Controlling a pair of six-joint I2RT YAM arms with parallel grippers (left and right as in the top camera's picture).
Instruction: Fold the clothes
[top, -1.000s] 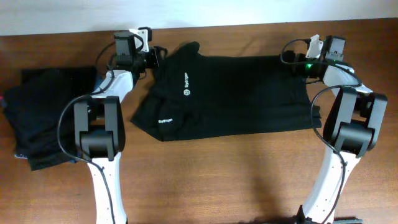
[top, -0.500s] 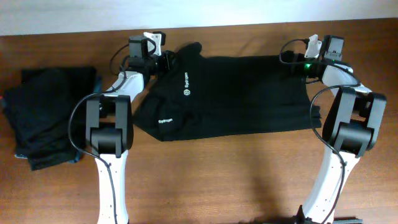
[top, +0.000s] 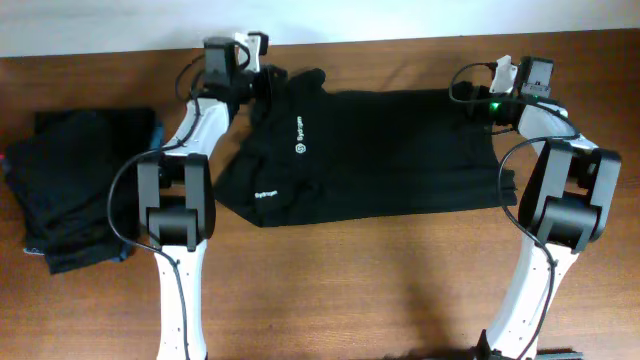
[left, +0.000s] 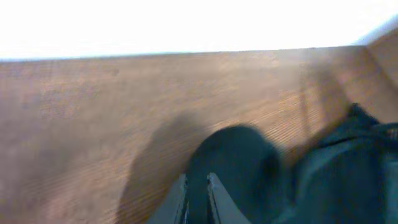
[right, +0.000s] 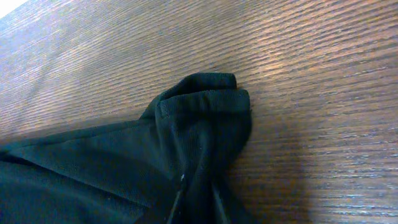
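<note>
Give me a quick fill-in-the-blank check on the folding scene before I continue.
The black shirt lies spread on a ___ table.
Its printed logo is ___.
The right gripper is part open at the ___.
The stack of dark clothes lies on the robot's ___ side.
Missing: wooden; white; shirt; left.

A black soft fabric shirt (top: 370, 150) with a small white printed logo (top: 299, 149) lies spread on the brown wooden table (top: 350, 280). The left pincer (top: 268, 80) meets its far-left edge and the right pincer (top: 478, 100) its far-right corner (fingertips hard to make out). A dark folded stack of garments (top: 75, 190) lies well apart at the left.
</note>
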